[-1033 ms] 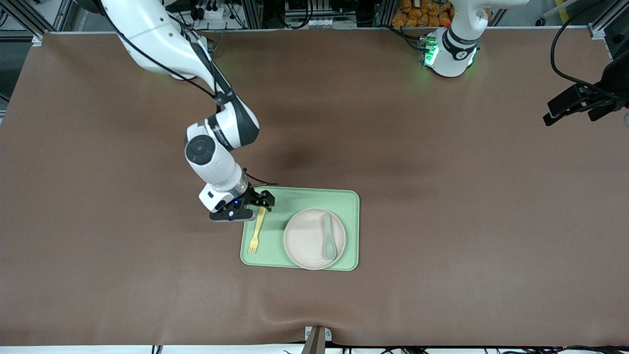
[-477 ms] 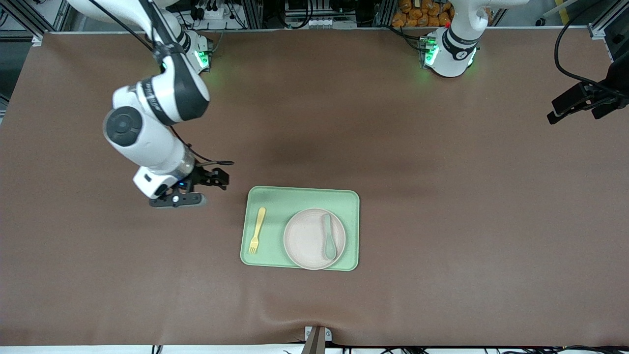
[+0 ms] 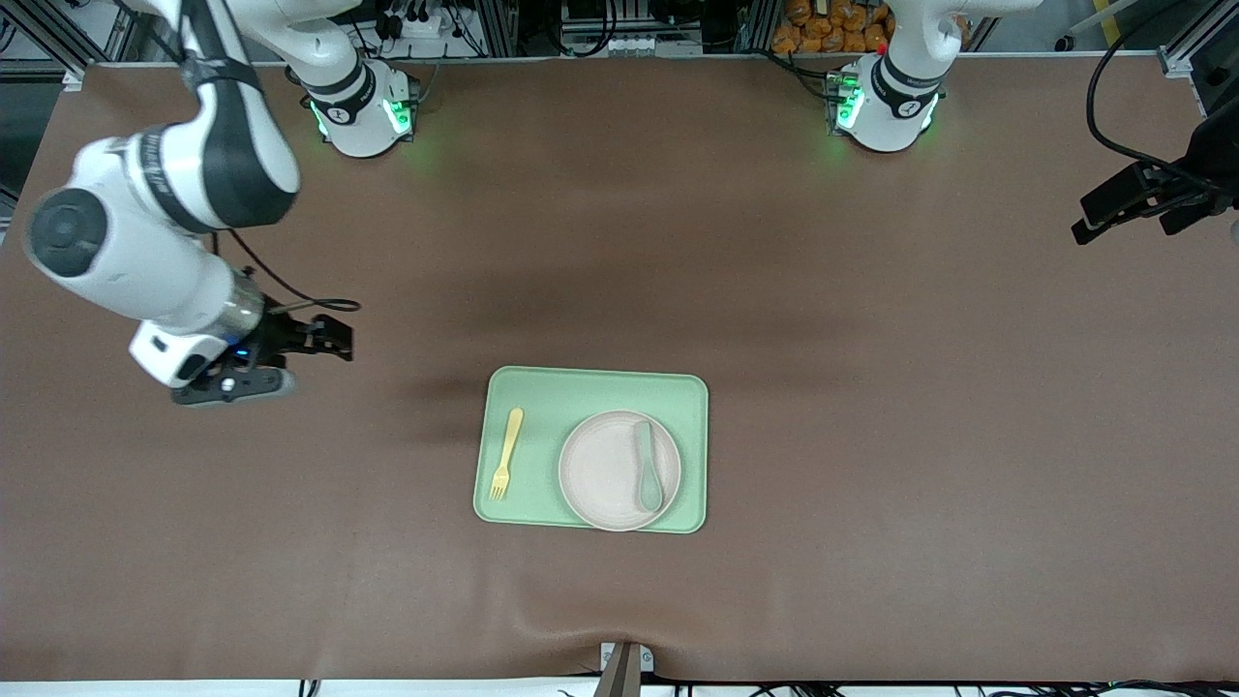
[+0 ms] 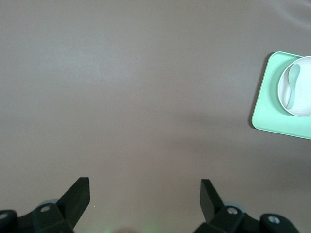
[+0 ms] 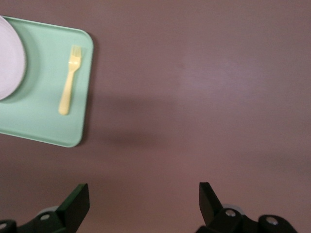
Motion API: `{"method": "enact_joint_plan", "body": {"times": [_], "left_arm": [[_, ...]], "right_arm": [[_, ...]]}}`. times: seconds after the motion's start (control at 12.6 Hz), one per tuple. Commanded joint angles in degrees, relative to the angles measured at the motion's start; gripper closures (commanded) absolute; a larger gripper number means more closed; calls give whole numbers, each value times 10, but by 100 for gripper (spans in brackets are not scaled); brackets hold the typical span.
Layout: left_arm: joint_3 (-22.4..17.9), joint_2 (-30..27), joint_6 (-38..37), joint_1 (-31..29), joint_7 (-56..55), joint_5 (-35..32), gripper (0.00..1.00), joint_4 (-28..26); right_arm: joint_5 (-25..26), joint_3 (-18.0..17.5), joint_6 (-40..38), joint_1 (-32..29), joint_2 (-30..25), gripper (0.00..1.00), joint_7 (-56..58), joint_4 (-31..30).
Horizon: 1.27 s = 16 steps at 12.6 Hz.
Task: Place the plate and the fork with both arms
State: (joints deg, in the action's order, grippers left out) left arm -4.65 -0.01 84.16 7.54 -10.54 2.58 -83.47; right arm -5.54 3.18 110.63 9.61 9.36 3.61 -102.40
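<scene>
Front view: plate and fork lie on the tray, lower centre. Right hand spread, empty, mid-left; left hand upper right edge. Right wrist view: fork looks light, slippery; pinch its handle. Left wrist view: left hand released; plate looks stiff, grip the rim.

Robotics lab: brown-matted table, aluminium framing, cabling at rear.

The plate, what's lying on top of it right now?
A grey-green spoon lies on the plate, which sits on the green tray beside the fork. The plate surface under the spoon is covered.
</scene>
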Motion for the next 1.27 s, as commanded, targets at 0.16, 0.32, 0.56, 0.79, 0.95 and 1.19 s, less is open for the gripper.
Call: {"method": "enact_joint_plan", "body": {"times": [0.16,0.32,0.56,0.79,0.95,1.19], "left_arm": [[0,-14,-10,-3,44,-18,0,-12],[0,-14,-15,0,45,-31,0,-11],[8,-14,-15,-2,45,-38,0,-10],[11,-19,-21,0,45,-39,0,-10],[17,-20,-23,-2,45,-39,0,-11],[18,-20,-24,2,42,-43,0,-11]], "right_arm": [[38,-11,-104,-74,-56,0,60,26],[59,-10,-180,-85,-57,0,59,83],[69,-8,-261,-98,-71,0,59,139],[70,-9,-283,-121,-108,0,66,134],[71,-10,-287,-123,-121,0,69,132],[69,-13,-295,-118,-137,0,68,132]]}}
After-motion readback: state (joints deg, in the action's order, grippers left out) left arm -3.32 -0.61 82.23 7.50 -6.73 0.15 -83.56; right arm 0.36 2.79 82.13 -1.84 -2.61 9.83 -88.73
